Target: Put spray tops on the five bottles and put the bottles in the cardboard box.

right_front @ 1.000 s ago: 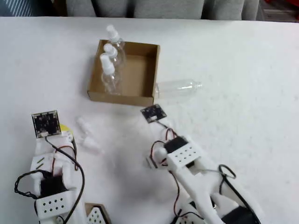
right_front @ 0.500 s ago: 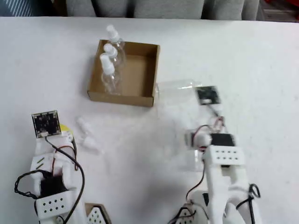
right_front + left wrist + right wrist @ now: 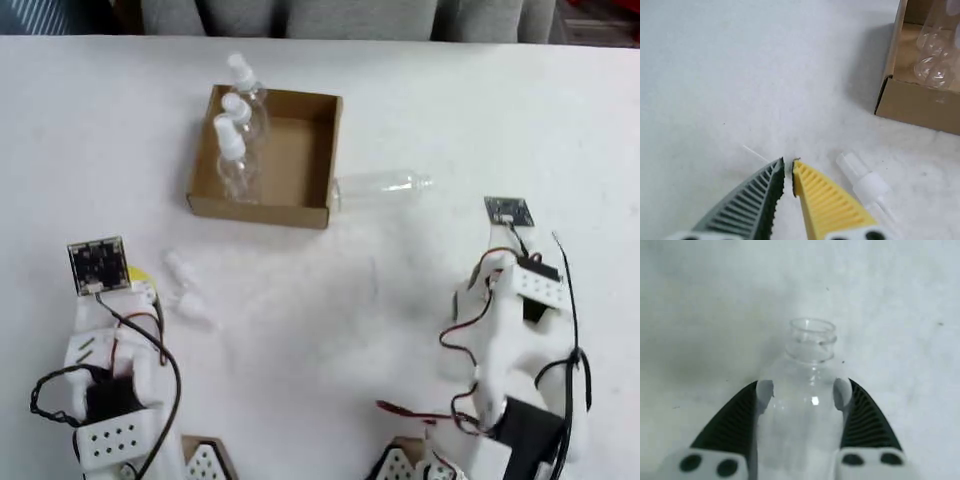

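Note:
The cardboard box (image 3: 300,150) stands at the back middle of the table, with three capped clear bottles (image 3: 238,140) along its left side. An uncapped clear bottle (image 3: 380,187) lies on the table against the box's right wall. Two loose white spray tops (image 3: 188,292) lie in front of the box, beside my left gripper (image 3: 148,288). In the left wrist view that gripper (image 3: 788,167) is shut on nothing, with a spray top (image 3: 866,185) close by. My right gripper (image 3: 802,390) is shut on another uncapped bottle (image 3: 810,355), neck pointing away, over the right side of the table.
The right arm (image 3: 515,310) stands at the table's right, the left arm (image 3: 105,390) at the front left. The box's corner (image 3: 912,102) shows in the left wrist view. Bare white table lies between the arms.
The right arm has swung from just in front of the box over to the right side of the table. The left arm, box and lying bottle have not moved.

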`<state>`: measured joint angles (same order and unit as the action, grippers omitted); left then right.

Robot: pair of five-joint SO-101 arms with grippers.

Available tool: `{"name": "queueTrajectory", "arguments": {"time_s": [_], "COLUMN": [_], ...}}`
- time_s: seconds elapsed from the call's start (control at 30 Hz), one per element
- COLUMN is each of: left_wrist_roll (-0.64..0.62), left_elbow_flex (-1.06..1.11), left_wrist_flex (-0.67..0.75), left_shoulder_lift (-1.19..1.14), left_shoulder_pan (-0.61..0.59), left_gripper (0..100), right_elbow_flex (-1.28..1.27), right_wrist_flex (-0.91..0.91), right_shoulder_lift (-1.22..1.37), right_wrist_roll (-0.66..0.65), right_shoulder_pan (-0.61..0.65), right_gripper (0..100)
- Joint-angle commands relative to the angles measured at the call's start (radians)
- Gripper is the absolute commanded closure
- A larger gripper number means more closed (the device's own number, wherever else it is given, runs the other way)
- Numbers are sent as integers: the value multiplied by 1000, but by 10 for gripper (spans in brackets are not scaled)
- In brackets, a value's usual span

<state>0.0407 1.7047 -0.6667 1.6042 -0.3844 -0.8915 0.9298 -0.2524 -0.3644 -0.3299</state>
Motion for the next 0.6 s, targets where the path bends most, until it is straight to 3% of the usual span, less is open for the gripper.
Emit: {"name": "queueTrajectory", "arguments": {"time_s": [0.0, 0.27, 0.57], "left_wrist_roll": [12, 12, 12], "left_elbow_flex": [-6, -6, -6], "left_wrist_flex": [-8, -8, -8], "left_shoulder_lift": [16, 16, 16], "left_shoulder_pan": [5, 4, 4], "left_gripper": [950, 950, 950], "right_elbow_flex": [77, 186, 186], "right_wrist_flex": [22, 217, 220], "right_shoulder_lift": [35, -54, -93], "right_wrist_roll": [-18, -18, -104], "right_shoulder_pan": [-16, -71, -85], "right_gripper": [802, 769, 740]}}
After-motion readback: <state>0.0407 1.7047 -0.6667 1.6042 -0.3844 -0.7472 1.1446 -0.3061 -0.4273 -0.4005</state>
